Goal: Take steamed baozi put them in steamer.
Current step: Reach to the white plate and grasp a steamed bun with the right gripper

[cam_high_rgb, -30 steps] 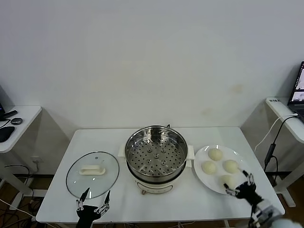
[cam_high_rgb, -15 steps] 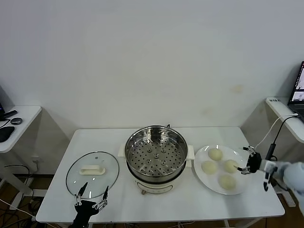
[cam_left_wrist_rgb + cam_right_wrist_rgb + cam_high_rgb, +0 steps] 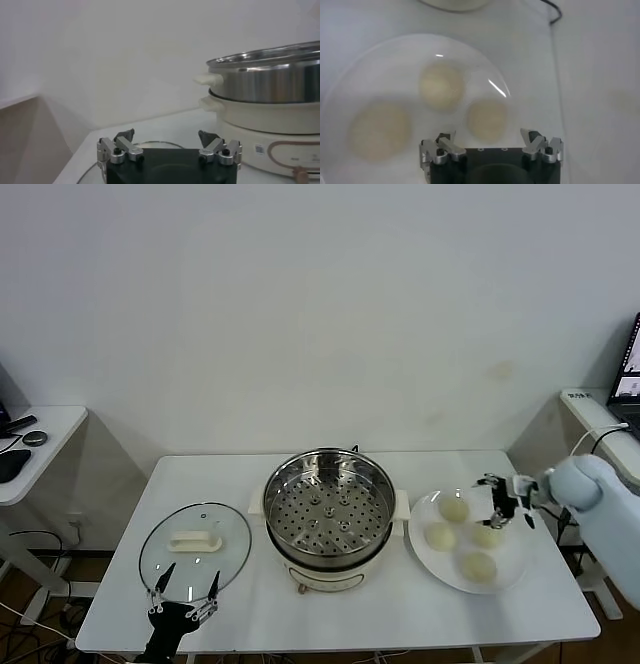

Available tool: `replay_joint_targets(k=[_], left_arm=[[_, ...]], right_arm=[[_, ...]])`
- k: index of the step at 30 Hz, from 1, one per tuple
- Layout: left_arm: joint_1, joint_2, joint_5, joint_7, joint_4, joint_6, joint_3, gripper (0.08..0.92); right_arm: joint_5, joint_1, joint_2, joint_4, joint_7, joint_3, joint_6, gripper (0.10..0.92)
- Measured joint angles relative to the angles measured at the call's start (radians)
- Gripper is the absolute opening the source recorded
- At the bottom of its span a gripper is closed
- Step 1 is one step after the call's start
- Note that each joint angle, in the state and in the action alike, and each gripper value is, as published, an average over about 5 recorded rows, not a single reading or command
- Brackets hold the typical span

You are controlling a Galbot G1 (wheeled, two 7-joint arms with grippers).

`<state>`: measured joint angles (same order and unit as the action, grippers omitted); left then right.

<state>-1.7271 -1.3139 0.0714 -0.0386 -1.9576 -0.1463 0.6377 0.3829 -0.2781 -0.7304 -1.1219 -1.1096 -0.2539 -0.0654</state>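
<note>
A white table (image 3: 480, 614) is carrying everything. At its middle the steamer (image 3: 329, 514) is sitting uncovered, its perforated tray bare. To the robot's left a glass lid (image 3: 195, 549) is lying flat on the table. To its right a white plate (image 3: 512, 569) is holding the four steamed baozi (image 3: 440, 536), all well apart from the steamer. The right gripper (image 3: 497, 502) is hovering with fingers spread over the plate's far side, above the buns and gripping nothing. The left gripper (image 3: 182, 600) is waiting with fingers spread at the lid's near edge.
</note>
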Motion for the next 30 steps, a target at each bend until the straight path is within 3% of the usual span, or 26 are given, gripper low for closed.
replay_joint_targets(k=[30], left_arm=[[-0.006,0.000,-0.017,-0.002,0.004,-0.025,0.040,0.823]], right_arm=[[0.143,0.137,-0.187,0.258,0.009,-0.165,-0.048,0.823]])
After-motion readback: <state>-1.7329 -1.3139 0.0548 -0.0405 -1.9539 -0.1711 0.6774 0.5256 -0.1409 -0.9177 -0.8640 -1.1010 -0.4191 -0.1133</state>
